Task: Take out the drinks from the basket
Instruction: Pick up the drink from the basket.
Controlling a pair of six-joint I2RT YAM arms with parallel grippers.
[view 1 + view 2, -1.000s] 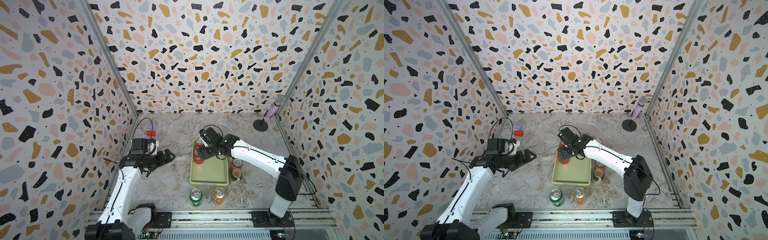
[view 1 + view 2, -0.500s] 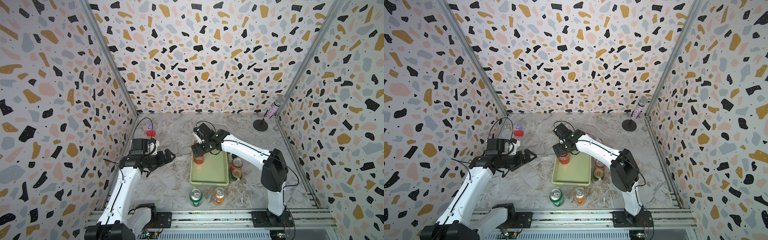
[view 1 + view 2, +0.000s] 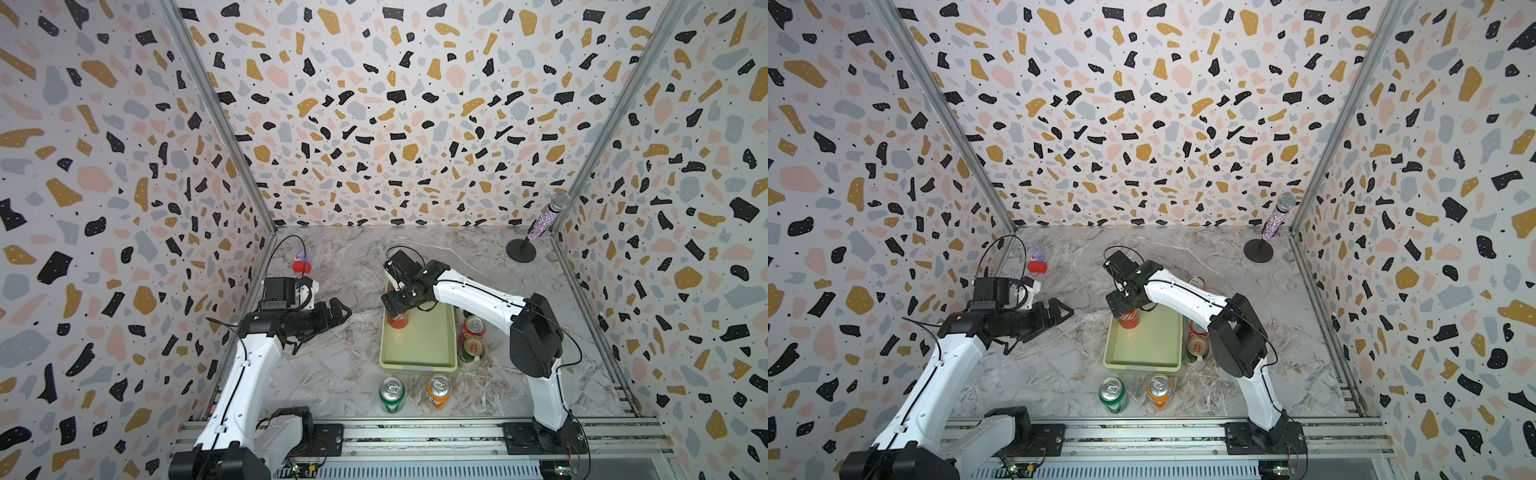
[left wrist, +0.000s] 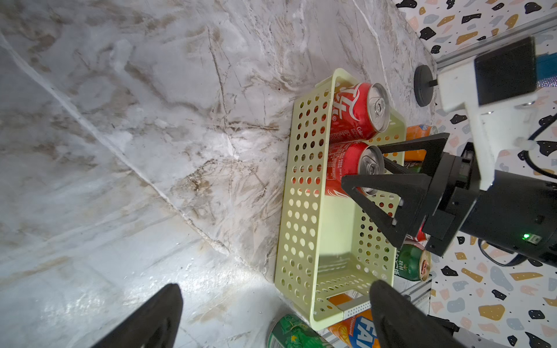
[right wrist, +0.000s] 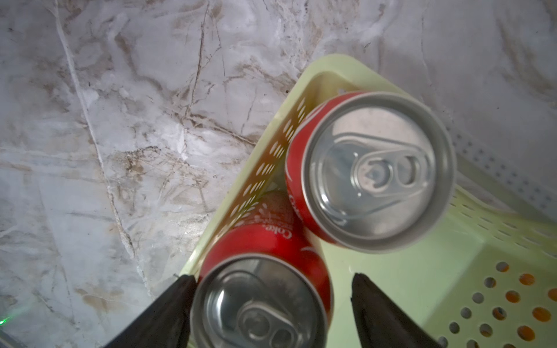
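The pale yellow-green basket (image 3: 419,345) (image 3: 1146,345) lies mid-table. Two red cans stand at its far end, one by the end wall (image 5: 376,171) (image 4: 355,111) and one beside it (image 5: 259,301) (image 4: 346,168) (image 3: 397,321). My right gripper (image 5: 272,278) (image 3: 397,307) (image 3: 1125,305) is open and straddles the nearer can's top. One finger touches the can and the other stands a gap away. My left gripper (image 3: 340,311) (image 4: 275,287) hovers open and empty left of the basket. Outside it stand a green can (image 3: 391,392), an orange can (image 3: 437,390), a red can (image 3: 473,326), a dark green can (image 3: 471,347) and another orange can (image 4: 419,132).
A glittery microphone on a round black stand (image 3: 520,251) occupies the far right corner. A small red toy (image 3: 301,266) sits near the left wall. Patterned walls close in three sides, and a metal rail (image 3: 415,436) runs along the front.
The right gripper has shifted left to the basket's far-left corner and come down over the red can, its jaws narrowing. The left arm has stayed put.
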